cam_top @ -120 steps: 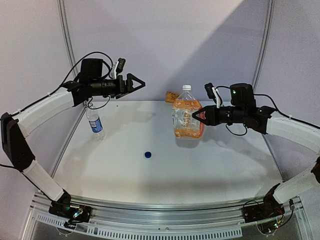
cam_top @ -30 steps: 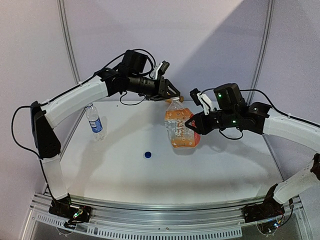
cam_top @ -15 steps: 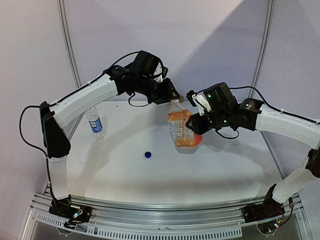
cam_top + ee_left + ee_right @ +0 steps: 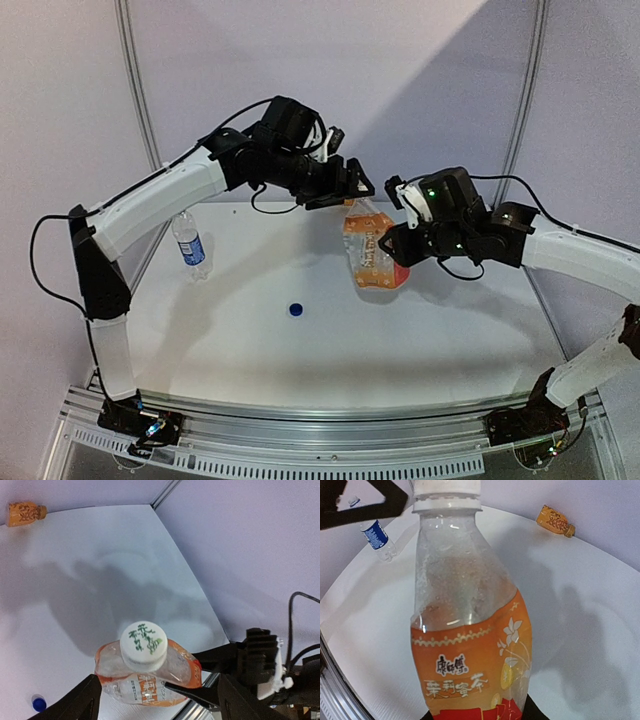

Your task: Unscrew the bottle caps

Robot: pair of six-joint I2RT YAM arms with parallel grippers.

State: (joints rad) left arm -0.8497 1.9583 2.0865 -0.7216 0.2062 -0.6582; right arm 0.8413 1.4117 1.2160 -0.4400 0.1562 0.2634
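Observation:
The orange bottle (image 4: 372, 252) is held tilted above the table, with my right gripper (image 4: 390, 245) shut on its lower body (image 4: 470, 645). Its white cap (image 4: 143, 645) sits on the neck. My left gripper (image 4: 159, 677) is open, with one finger (image 4: 75, 705) on each side of the cap and apart from it; in the top view it (image 4: 355, 195) hovers at the bottle's top. The slim water bottle (image 4: 188, 243) stands capless at the back left. A dark blue cap (image 4: 296, 309) lies loose on the table.
A small orange bottle (image 4: 24, 514) lies on its side by the back wall. The white table (image 4: 250, 350) is bounded by the booth walls and a metal rail (image 4: 320, 450) at the near edge.
My left gripper has opened off the white cap. The right gripper has shifted the bottle slightly right and changed its tilt.

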